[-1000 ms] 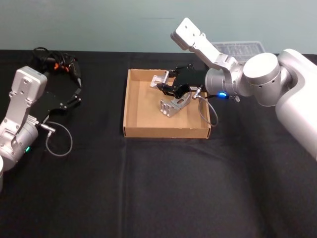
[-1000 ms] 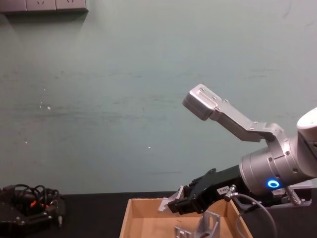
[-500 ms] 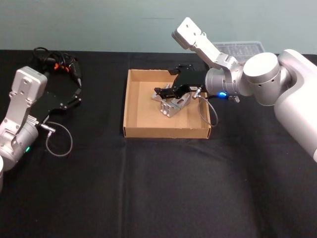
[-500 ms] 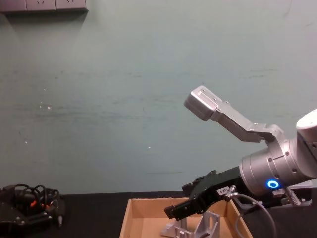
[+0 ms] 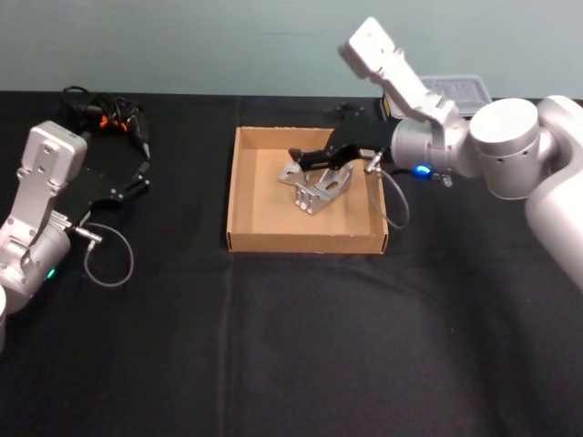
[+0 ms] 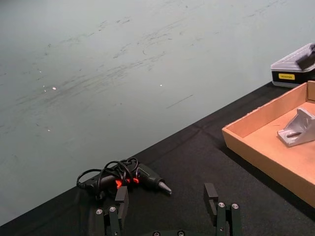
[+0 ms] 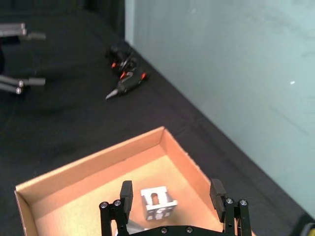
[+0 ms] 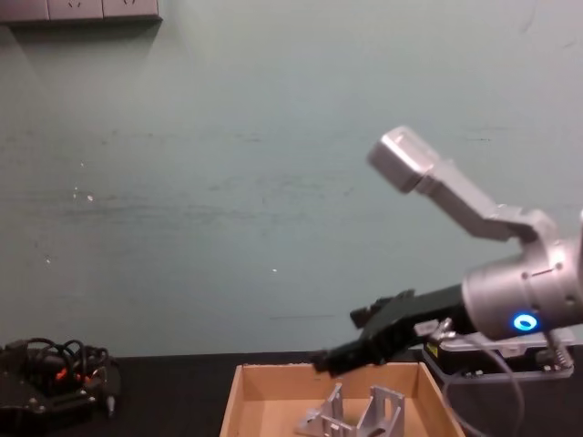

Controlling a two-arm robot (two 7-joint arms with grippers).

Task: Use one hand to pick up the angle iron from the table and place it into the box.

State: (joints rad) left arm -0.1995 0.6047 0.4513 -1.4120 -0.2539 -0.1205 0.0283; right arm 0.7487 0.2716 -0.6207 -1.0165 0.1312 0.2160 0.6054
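The tan cardboard box sits mid-table on the black table. Two silver angle irons lie close together on its floor, one nearer the far wall and the other beside it; they also show from the chest, and one in the left wrist view. My right gripper hovers open above the box's far right part, holding nothing. From its wrist, an angle iron lies below and apart from the fingers. My left gripper is parked open at the table's left.
A black tool with looping cables and red bits lies at the back left. A black case with a clear lid stands behind the right arm. A grey cable loop lies by the left arm.
The right gripper set its angle iron down next to the other one in the box, let go, and drew back up and to the right. The left arm has not moved.
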